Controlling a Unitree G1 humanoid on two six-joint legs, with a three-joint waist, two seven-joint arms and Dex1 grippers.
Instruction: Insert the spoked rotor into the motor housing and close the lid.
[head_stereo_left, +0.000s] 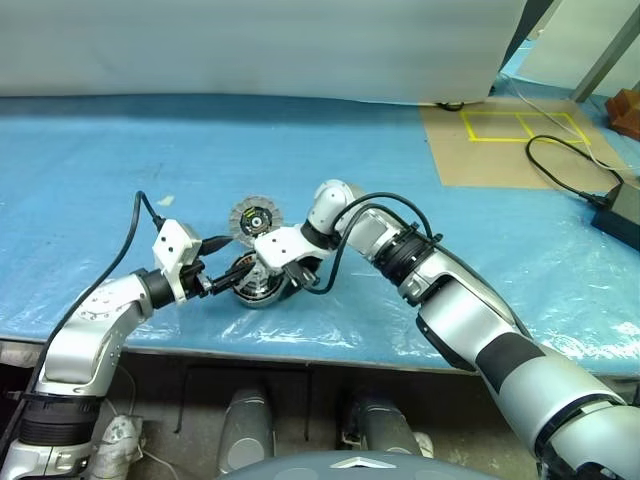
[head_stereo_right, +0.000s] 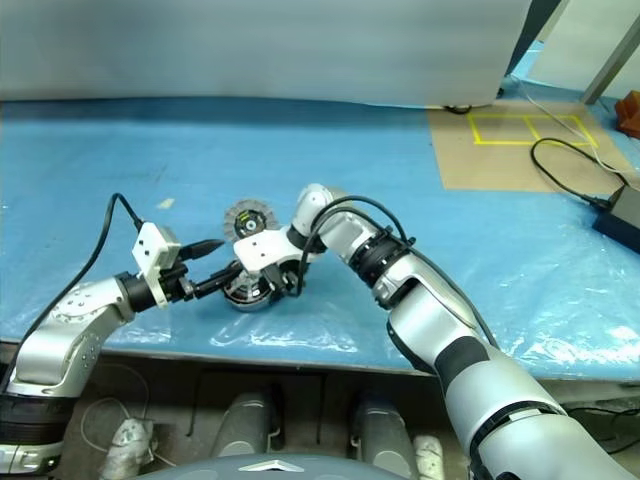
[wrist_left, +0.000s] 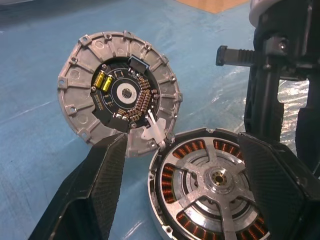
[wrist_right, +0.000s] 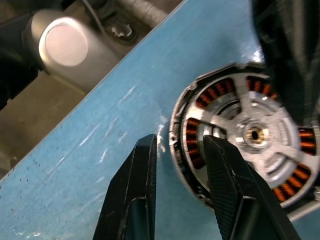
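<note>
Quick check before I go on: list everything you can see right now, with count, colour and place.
round silver-grey metal motor housing with copper windings: one, on the blue sheet between the two end effectors
silver spoked rotor: one, seated in the housing
round silver-grey ribbed lid with dark circuit centre: one, open, inside facing up, joined to the housing's far edge
blue plastic sheet: one, covering the table
brown board with yellow tape squares: one, far right
black cable and black box: one, far right edge
left end effector: open, one finger over the housing, the other by the lid
right end effector: fingers apart, at the housing rim
</note>
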